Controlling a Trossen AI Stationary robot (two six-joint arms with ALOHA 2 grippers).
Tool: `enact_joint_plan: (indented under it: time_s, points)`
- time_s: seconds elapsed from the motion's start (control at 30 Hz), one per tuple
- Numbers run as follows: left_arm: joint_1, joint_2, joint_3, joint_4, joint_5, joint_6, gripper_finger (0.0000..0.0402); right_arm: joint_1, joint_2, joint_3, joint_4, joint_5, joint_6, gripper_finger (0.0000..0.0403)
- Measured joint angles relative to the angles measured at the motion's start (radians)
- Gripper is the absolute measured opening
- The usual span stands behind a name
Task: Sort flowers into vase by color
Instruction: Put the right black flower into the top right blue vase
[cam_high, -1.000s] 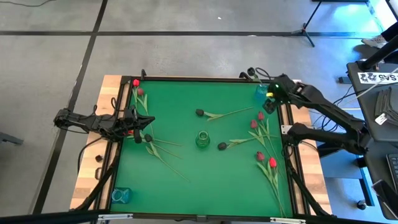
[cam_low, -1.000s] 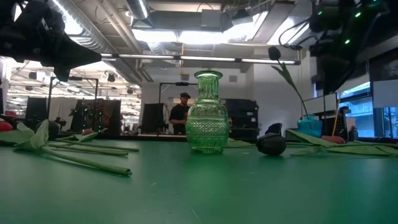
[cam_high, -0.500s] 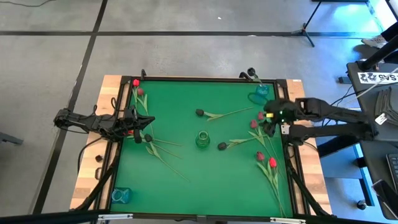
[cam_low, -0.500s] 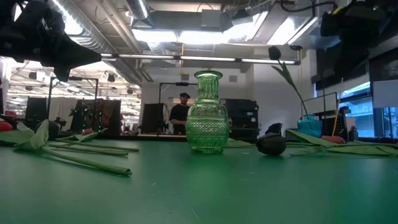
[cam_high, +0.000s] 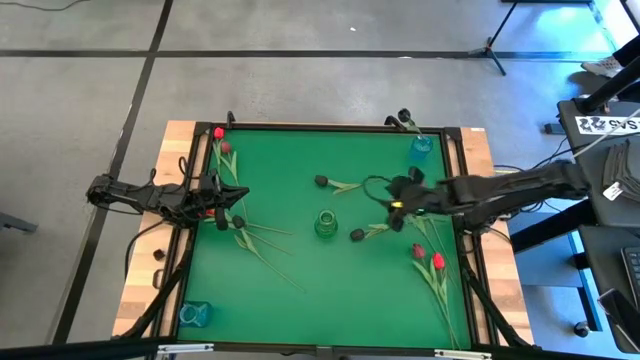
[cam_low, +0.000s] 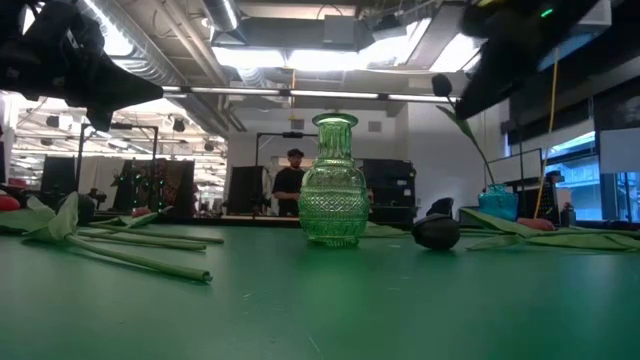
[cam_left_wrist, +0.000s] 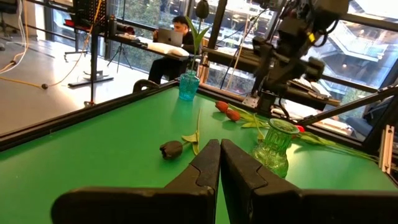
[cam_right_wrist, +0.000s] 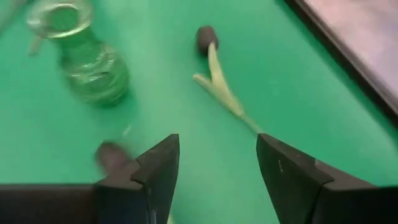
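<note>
Overhead and wrist views of a green worktop (cam_high: 300, 300) with scattered artificial tulips. The right end effector (cam_high: 398, 205) reaches in from the right edge over the mat, to the right of the central green glass vase (cam_high: 326, 224); its fingers (cam_right_wrist: 155, 168) stand wide apart and hold nothing. Ahead of it in the right wrist view lie a black tulip (cam_right_wrist: 206, 38) with a pale stem and the vase, while a second black tulip (cam_high: 357, 235) lies just right of the vase, close under the end effector. The left end effector (cam_high: 222, 205) rests at the worktop's left edge, its fingers (cam_left_wrist: 208, 171) pressed together and empty. Near it lies a cluster of tulips (cam_high: 228, 165) with red and dark heads. Another group of red tulips (cam_high: 430, 255) lies along the right edge. A blue vase (cam_high: 420, 150) at the far right corner holds one black tulip (cam_high: 403, 115); a second blue vase (cam_high: 194, 313) stands at the near left corner.
</note>
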Motion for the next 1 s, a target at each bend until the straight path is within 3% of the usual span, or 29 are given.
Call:
enact_joint_plan:
  time_s: [0.2,0.6,1.0]
  points:
    - [0.000,0.000,0.000,-0.001,0.000,0.000,0.0011,-0.123,0.200,-0.045,0.350,-0.181,-0.133,0.0214]
    - [0.000,0.000,0.000,0.000,0.000,0.000,0.0011,-0.291,0.571,-0.049,0.799,-0.277,-0.273,0.0214]
    - [0.000,0.000,0.000,0.000,0.000,0.000,0.0011,-0.415,0.731,-0.029,0.905,-0.321,-0.350,0.0214]
